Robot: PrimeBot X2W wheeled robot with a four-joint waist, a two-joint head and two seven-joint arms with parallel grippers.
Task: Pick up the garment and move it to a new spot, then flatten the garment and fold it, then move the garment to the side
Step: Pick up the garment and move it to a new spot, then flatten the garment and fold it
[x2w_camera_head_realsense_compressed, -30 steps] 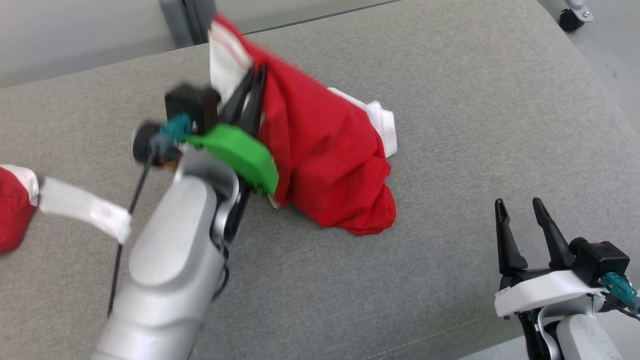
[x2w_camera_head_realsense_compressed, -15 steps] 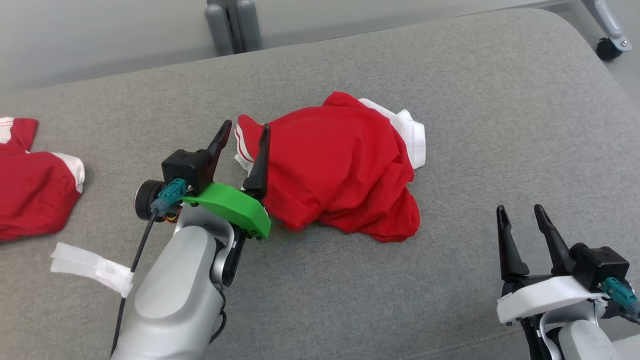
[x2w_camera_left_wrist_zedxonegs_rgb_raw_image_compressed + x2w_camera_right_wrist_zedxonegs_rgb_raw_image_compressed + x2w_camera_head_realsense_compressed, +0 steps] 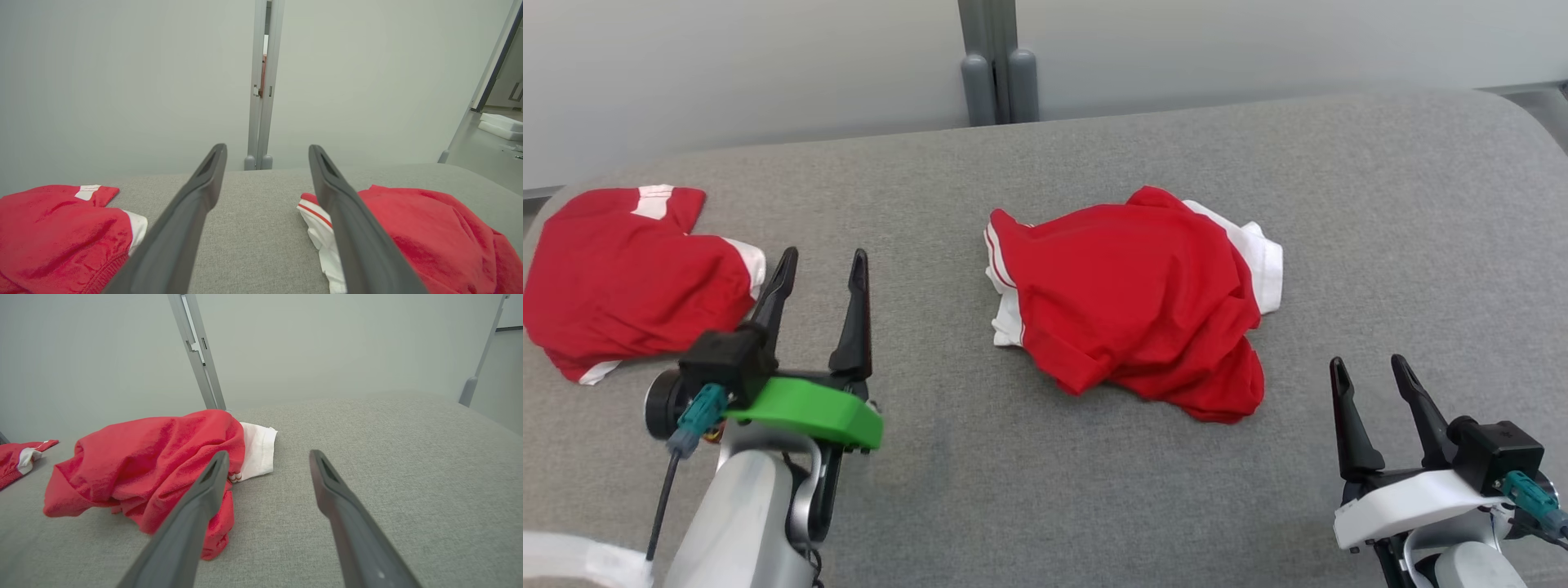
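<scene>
Released, garment [image 3: 1143, 302] lies crumpled; left gripper [image 3: 819, 265] withdrawn, spread empty.

You have the garment [image 3: 1143, 302] lying on the cushion [image 3: 1380, 204] near its middle, a little toward the right edge and clear of both the far and the near edge. A second garment [image 3: 629, 278] lies on the cushion at the left edge, well apart from the first. Your left end effector [image 3: 823, 255] sits over the near left part of the cushion, between the two garments and much nearer the second one. Your right end effector [image 3: 1366, 362] sits at the near right corner, in front of the garment and to its right, apart from it. Behind the far edge, near its middle, a post [image 3: 999, 73] stands with the wall [image 3: 768, 65] on either side.
</scene>
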